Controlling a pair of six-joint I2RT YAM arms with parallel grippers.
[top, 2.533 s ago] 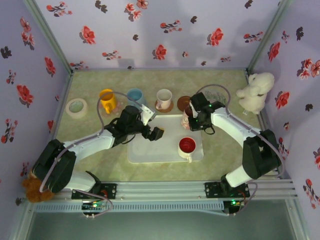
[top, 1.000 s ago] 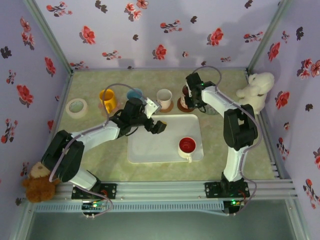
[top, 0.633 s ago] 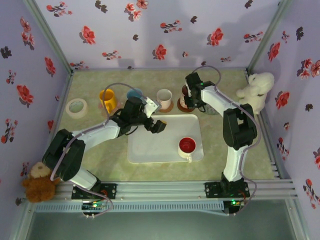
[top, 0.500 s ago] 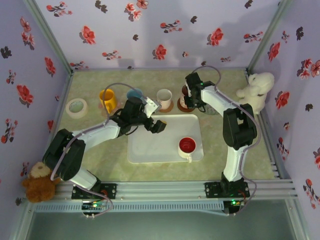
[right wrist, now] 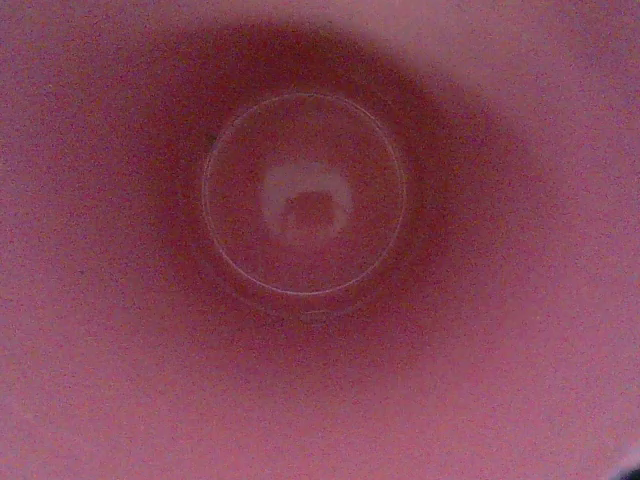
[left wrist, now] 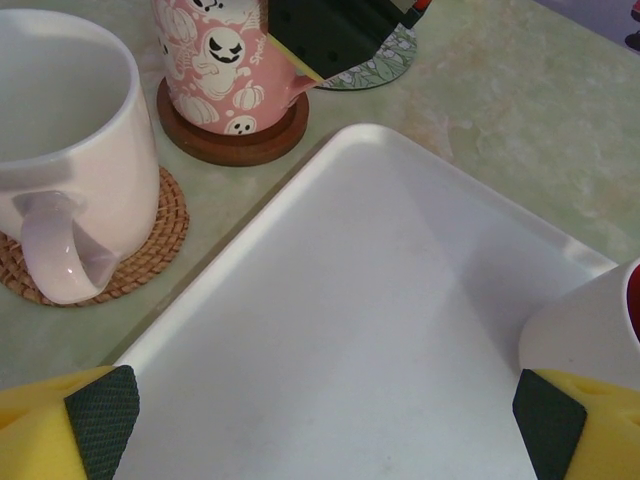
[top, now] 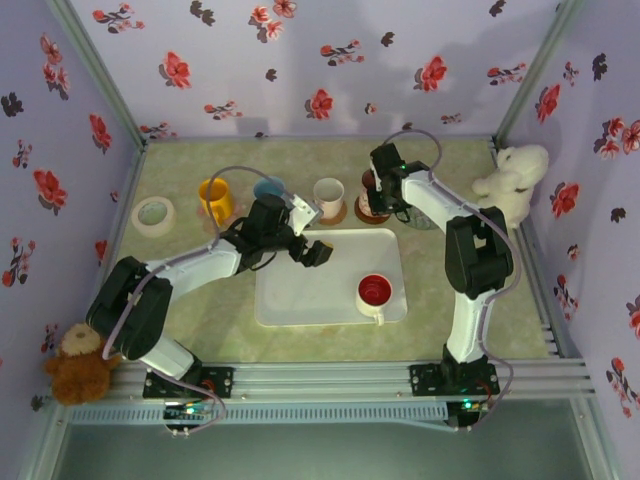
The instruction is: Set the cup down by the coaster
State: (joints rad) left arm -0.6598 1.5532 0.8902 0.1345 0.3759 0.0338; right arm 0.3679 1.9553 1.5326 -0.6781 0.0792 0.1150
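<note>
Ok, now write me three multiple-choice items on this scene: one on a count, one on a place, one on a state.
1. Cups on the tray: A one, B two, C three.
2. The pink cup stands: A on the tray, B on the wooden coaster, C inside another cup.
3. The left gripper is: A shut on a cup, B shut on the tray's rim, C open.
Answers: 1 A, a single red-lined cup sits there; 2 B, the coaster's rim rings its base; 3 C, its fingertips stand wide apart, gripping nothing.
</note>
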